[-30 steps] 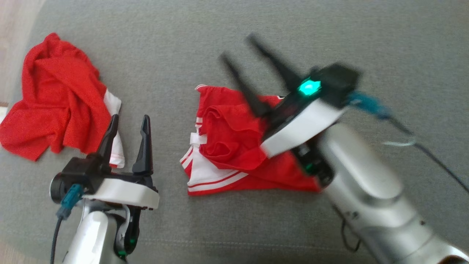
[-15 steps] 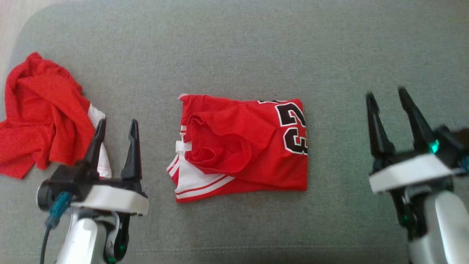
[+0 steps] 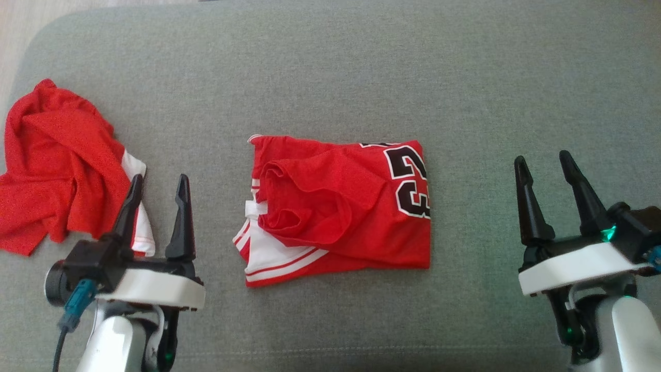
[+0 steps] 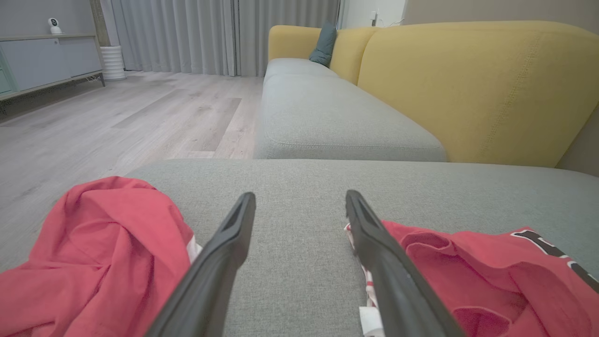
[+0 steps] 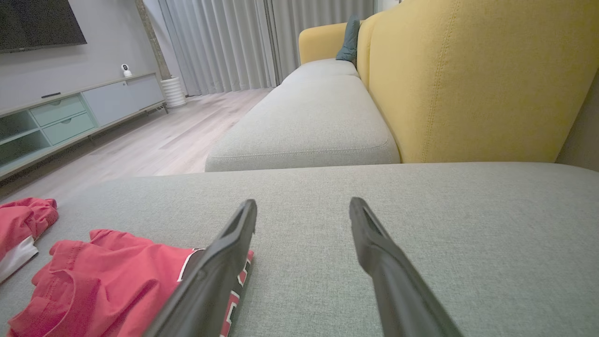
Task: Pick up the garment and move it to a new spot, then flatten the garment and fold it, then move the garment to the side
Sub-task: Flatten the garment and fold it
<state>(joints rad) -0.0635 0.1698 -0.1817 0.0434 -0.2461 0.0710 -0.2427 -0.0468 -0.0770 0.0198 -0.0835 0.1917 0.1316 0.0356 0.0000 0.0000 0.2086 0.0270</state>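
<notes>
Head view | jersey (image 3: 335,206) folded, mid sofa (image 3: 330,77) | L gripper (image 3: 159,179) + R gripper (image 3: 541,157) spread, empty

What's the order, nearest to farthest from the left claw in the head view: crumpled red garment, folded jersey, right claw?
From the left claw:
1. Crumpled red garment, just beside it on the left.
2. Folded jersey, centre, to its right.
3. Right claw, far right.

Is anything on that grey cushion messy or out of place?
Yes. The folded jersey at the centre isn't neat: its left half bunches into loose ridges and a white striped edge pokes out at the lower left. A second red garment lies crumpled near the left edge of the cushion.
</notes>
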